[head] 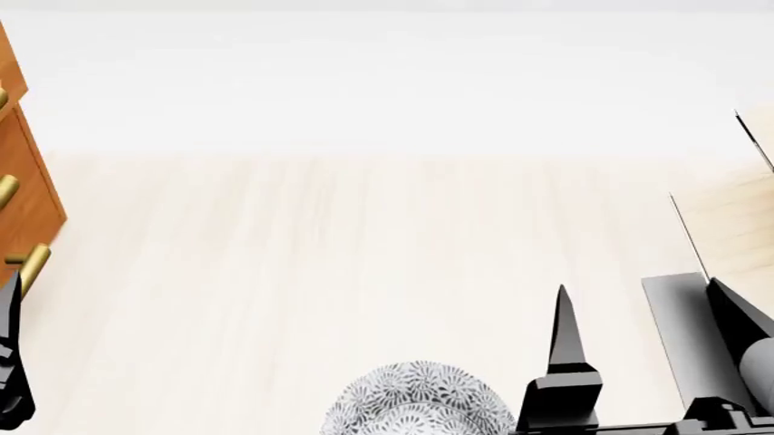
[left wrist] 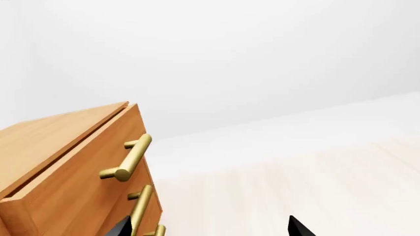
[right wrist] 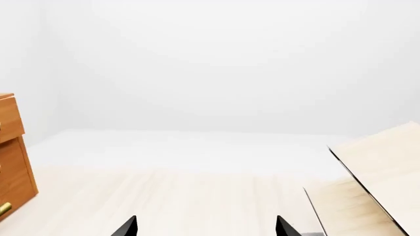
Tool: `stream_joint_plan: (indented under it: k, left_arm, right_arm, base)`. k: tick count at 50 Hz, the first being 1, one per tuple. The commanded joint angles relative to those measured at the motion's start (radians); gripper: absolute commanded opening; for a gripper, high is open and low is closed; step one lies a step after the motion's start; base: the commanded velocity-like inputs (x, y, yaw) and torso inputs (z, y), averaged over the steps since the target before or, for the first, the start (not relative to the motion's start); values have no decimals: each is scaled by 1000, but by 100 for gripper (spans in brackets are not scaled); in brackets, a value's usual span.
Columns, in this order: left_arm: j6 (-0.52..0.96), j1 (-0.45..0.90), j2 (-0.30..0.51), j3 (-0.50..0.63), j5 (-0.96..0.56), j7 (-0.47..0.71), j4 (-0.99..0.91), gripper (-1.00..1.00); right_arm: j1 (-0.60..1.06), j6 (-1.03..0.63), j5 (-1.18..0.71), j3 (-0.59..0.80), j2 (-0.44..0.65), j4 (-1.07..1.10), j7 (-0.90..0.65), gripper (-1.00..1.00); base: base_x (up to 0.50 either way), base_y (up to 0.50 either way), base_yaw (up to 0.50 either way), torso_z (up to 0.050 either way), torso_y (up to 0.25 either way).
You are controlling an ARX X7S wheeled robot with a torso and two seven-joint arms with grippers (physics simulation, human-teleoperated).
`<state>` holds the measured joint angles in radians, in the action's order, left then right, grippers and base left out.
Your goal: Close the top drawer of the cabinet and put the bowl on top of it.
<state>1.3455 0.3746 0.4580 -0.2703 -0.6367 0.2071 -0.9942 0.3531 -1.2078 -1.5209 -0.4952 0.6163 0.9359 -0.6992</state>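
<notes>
Bowl [head: 418, 403]: one, near edge; cabinet [left wrist: 62, 162] at left shows three handles. Both tools, left [left wrist: 210, 228] and right [right wrist: 204, 227], gape, empty.

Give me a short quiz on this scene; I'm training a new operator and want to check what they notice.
1. True or false: the bowl already sits on top of the cabinet.
2. The cabinet's bar handles are: A black, B brass, C white.
3. Short answer: which is nearer the cabinet, the left hand or the right hand?

Key: 1 false, it sits on the pale surface beside the right hand; 2 B; 3 the left hand.
</notes>
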Motion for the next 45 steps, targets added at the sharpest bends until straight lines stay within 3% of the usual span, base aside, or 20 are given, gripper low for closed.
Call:
stream_joint_plan:
  k: [1,21,31,39,45]
  left_arm:
    - [-15,4,-2,-18,-12,2,-4,100]
    - [-37,-18,3,-33,-51,19,6,100]
    - [-99,-37,16,15,-23,21,38,100]
    - [-24,75,-14,49,-51,54,97,100]
    - [-56,112,-22,87,-22,64,166,100]
  right_arm:
    - [-12,5,19,-15,-8,-3,26,100]
    - [-38,24,54,-15,-15,3,56,100]
    - [-57,39,108,-15,-26,17,93,100]
    - [-55,46,106,-14,-19,14,91,100]
    - [-61,53,92,-26,-7,14,88,100]
  base:
    - [500,0,0,0,0]
    - [500,0,0,0,1]
    - [0,0,0,0,0]
    - [0,0,0,0,0]
    - [0,0,0,0,0]
